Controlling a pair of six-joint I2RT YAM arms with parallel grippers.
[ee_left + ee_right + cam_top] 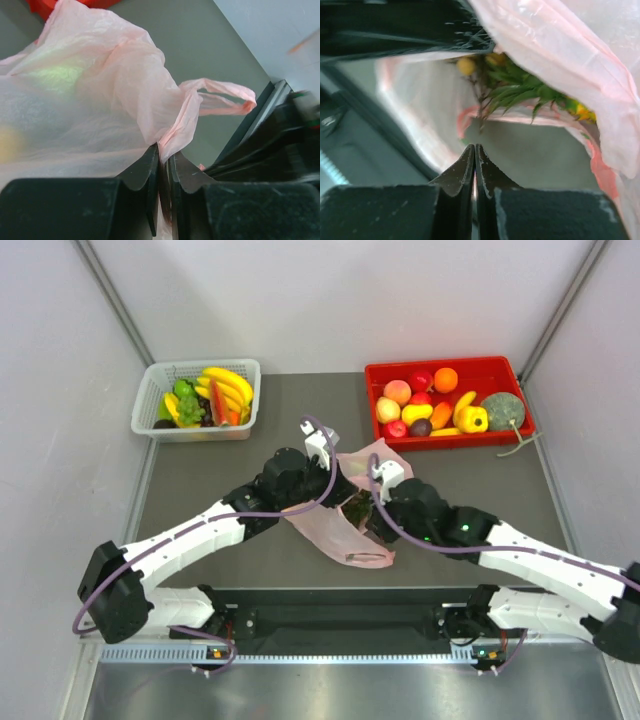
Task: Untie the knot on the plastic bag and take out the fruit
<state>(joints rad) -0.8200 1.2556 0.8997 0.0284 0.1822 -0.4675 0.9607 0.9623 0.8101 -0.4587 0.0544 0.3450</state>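
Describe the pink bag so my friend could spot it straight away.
Find the dark table: at its back stand a white basket and a red tray, both stiff. In front of them, mid-table, lies the plastic bag, the only soft, crinkly, see-through pale pink thing, with green leaves showing inside.

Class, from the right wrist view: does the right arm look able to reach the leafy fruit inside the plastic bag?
Probably yes. The plastic bag gapes toward the right claw, leaving the leafy fruit bare ahead; the shut jaws would need opening first.
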